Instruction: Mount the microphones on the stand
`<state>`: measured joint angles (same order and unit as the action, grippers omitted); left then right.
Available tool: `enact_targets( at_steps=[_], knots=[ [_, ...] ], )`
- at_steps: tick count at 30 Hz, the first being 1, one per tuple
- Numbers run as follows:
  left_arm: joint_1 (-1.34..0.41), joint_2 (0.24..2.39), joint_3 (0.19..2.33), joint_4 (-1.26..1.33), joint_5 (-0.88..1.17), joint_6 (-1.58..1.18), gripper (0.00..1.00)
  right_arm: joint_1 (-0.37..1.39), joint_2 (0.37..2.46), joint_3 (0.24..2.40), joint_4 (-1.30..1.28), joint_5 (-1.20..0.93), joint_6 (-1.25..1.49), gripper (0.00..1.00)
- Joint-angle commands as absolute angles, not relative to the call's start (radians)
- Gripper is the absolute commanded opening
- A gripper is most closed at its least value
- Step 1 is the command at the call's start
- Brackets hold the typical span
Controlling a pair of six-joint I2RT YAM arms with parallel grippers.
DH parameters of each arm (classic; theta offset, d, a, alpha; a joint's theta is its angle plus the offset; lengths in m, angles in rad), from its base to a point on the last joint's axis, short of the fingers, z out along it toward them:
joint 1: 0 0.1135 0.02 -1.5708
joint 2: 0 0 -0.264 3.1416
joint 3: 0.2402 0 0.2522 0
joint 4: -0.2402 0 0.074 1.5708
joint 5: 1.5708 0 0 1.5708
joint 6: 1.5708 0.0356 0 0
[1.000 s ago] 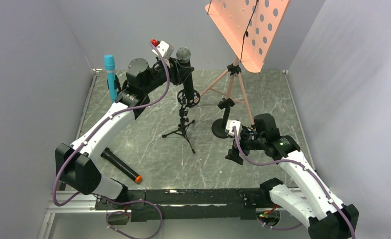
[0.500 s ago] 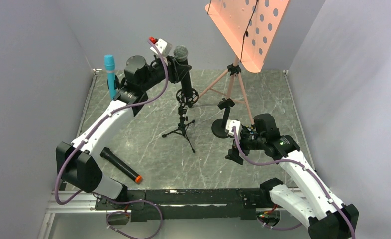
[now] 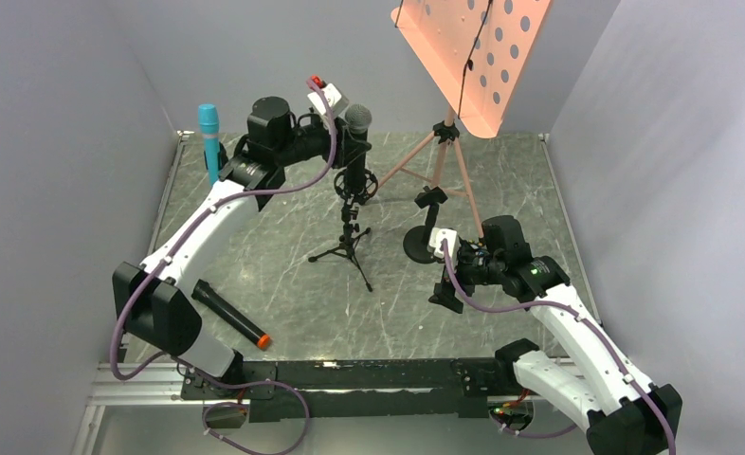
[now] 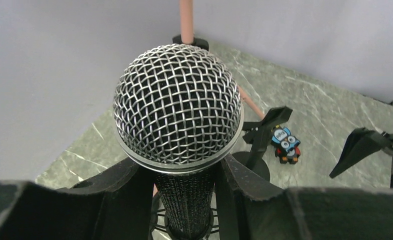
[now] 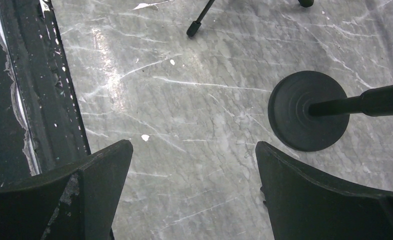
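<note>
L gripper (image 4: pixel 184 196) clamps mesh-head mic (image 4: pixel 178 102), upright, tail in tripod stand (image 3: pixel 348 239) ring mount (image 3: pixel 357 182). R gripper (image 5: pixel 194 192) jaws wide, empty, nr round-base stand (image 5: pixel 308 111). Orange-end mic (image 3: pixel 229 315) flat on table (image 3: pixel 293 280).

Handle of mesh-head microphone (image 4: pixel 178 110) mostly behind left gripper (image 4: pixel 183 190); music stand (image 3: pixel 468 57) top beyond the edge.

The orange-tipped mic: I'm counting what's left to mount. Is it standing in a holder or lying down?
Lying down: the orange-tipped mic lies flat on the table, apart from every stand.
</note>
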<state>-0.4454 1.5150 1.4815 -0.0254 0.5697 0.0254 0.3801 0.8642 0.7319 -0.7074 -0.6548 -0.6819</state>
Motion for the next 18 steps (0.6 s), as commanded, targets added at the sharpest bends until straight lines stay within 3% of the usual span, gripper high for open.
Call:
enact_targets(
  at_steps=[1,18],
  knots=[
    [-0.441,1.554,1.485,-0.112,0.679,0.037,0.0,0.376,0.864,0.735,-0.686,-0.658,-0.707,1.0],
    [-0.451,1.535,1.247,-0.009,0.68,0.038,0.0,0.376,0.874,0.736,-0.69,-0.663,-0.711,1.0]
  ],
)
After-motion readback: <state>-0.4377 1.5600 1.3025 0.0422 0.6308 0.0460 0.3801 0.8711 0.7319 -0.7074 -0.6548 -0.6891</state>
